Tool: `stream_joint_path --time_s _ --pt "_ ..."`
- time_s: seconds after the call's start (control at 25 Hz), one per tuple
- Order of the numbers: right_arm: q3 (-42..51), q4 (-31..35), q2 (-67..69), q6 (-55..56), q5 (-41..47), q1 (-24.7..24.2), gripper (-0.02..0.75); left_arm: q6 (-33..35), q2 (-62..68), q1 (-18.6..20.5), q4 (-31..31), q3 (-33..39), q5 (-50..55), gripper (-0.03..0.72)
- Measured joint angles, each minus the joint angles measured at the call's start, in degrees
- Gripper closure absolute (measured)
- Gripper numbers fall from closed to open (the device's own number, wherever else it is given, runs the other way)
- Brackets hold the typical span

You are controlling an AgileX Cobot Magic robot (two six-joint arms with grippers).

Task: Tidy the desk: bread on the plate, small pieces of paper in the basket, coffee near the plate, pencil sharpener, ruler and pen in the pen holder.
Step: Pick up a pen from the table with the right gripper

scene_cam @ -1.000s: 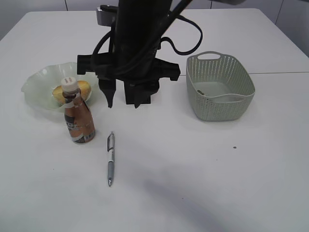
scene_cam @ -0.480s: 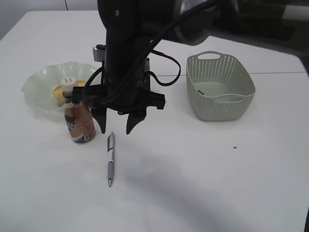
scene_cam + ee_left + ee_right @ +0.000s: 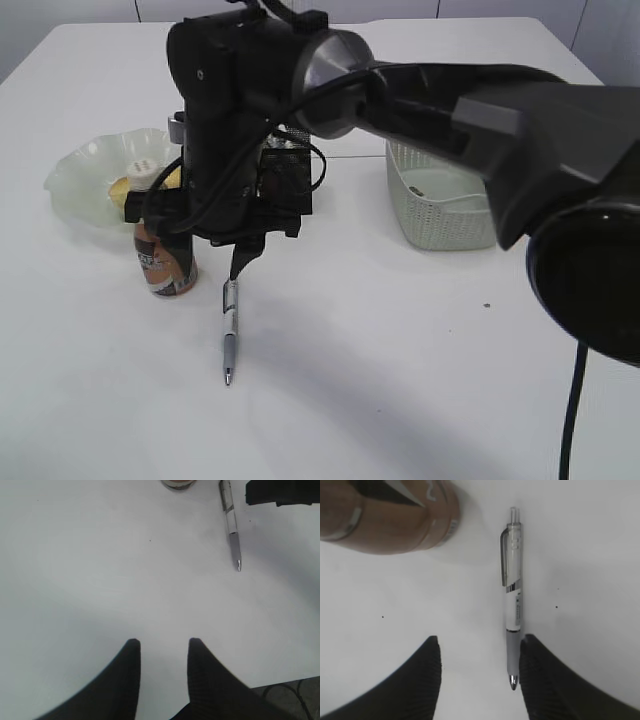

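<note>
plate: the pale green ruffled glass plate (image 3: 82, 170) at far left holds the golden-brown bread (image 3: 172, 179), mostly hidden behind arm and bottle.
coffee: the small brown plastic coffee bottle with a white cap (image 3: 160, 252) stands upright just in front of the plate.
pen: the white-and-grey click pen (image 3: 513, 600) lies flat on the white desk (image 3: 420, 380) just right of the bottle, tip toward the camera.
right gripper: the right gripper (image 3: 479, 667) hangs low over the pen, fingers apart and empty; the grip section lies against the right-hand finger, not centred.
doing it well: I judge it should shift until the barrel sits midway, lower, then close across the barrel.
left gripper: the left gripper (image 3: 162, 652) hovers over bare desk, fingers apart, holding nothing.
basket: the grey-green perforated plastic basket (image 3: 415, 185) at right shows one small dark scrap inside; much is hidden by the arm.
</note>
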Motion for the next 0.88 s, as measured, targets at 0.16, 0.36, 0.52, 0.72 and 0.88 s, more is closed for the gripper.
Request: stream_joint_path --time_s 0.16,0.36,0.52,0.72,0.88 --pt "-0.96 -0.36 1.14 0.96 0.00 0.00 0.364 0.00 0.00 0.00 0.00 0.00 0.00 0.448" --pt "-1.05 -1.88 1.76 1.32 0.00 0.00 0.364 0.00 0.00 0.00 0.00 0.00 0.00 0.448" --pt "-1.10 -1.88 2.97 1.42 0.00 0.00 0.364 0.00 0.00 0.00 0.00 0.00 -0.12 0.448" --pt "-1.19 -1.66 5.05 1.55 0.00 0.00 0.364 0.00 0.00 0.00 0.00 0.00 -0.12 0.447" --pt "-1.19 -1.60 5.71 1.55 0.00 0.00 0.364 0.00 0.00 0.00 0.00 0.00 -0.24 0.447"
